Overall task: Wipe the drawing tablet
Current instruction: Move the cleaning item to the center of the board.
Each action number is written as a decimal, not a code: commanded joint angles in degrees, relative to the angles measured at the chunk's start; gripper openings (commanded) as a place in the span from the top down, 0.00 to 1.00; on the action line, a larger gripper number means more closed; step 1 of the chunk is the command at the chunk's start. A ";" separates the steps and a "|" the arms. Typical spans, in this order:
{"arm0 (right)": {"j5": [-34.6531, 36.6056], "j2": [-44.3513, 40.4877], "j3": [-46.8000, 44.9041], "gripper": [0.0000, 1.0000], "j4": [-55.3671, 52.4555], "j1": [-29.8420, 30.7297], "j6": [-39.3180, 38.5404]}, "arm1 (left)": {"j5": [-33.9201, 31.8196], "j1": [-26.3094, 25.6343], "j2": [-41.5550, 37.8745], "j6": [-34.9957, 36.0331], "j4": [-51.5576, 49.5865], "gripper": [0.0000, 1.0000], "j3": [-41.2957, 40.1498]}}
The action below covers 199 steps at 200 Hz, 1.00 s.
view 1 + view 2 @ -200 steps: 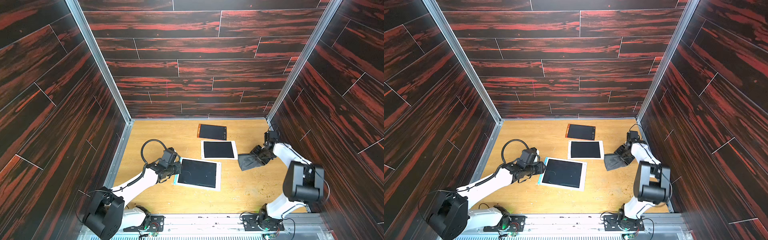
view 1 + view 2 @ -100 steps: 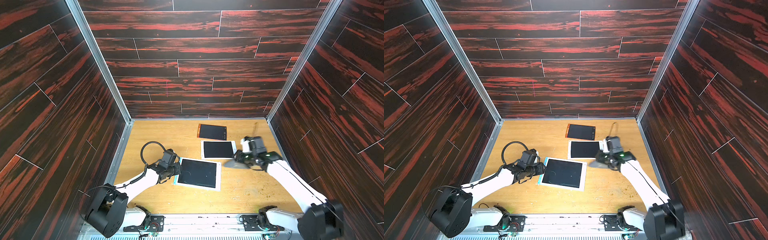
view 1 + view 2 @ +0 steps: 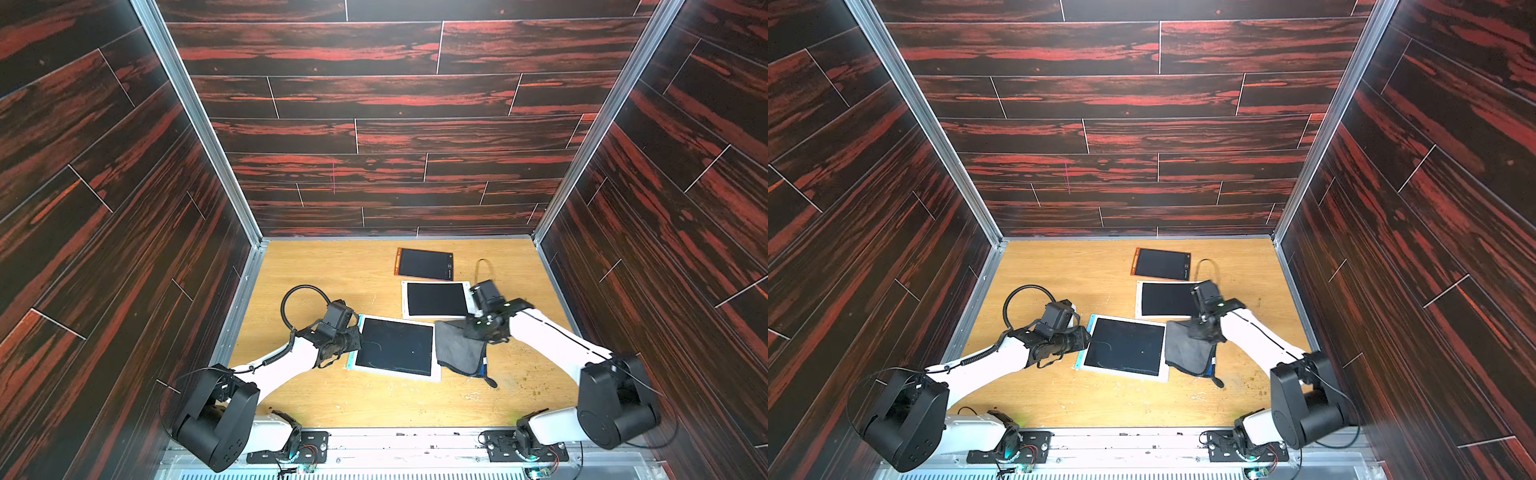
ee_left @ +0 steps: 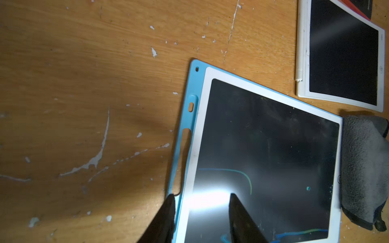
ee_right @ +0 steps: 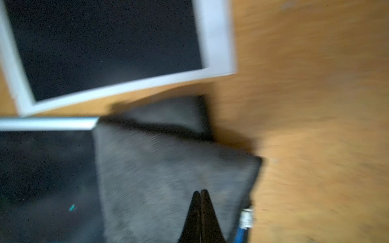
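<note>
1. One wiping stroke looks about to begin: the right gripper (image 5: 200,192), clenched on a dark grey cloth (image 3: 459,351), has it lapping the right edge of the blue-edged, white-framed drawing tablet (image 3: 395,347).
2. The left gripper (image 4: 201,195), jaws parted, straddles the tablet's blue edge on the wooden table (image 3: 332,270).
3. Next move: drag the cloth across the scribbled screen.
4. The blue handle side faces the left arm; the long axis seemingly runs away from that side, slightly skewed.

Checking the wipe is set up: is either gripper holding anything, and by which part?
The right gripper is shut on the grey cloth, apparently near its far right corner. The left gripper stands open across the edge of the blue-edged tablet, gripping nothing.
</note>
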 commanded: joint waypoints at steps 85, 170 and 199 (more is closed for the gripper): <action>-9.76 13.08 -3.17 0.85 3.65 -2.50 6.81 | 0.28 0.33 -1.23 -0.14 0.22 0.57 -0.79; 20.03 5.14 2.86 0.88 -14.48 -6.09 17.08 | -0.26 0.43 -0.22 0.17 0.28 0.57 -0.59; 2.74 -7.59 -1.47 0.83 -0.48 2.56 1.04 | -0.69 0.92 0.65 0.23 -0.42 0.56 -0.28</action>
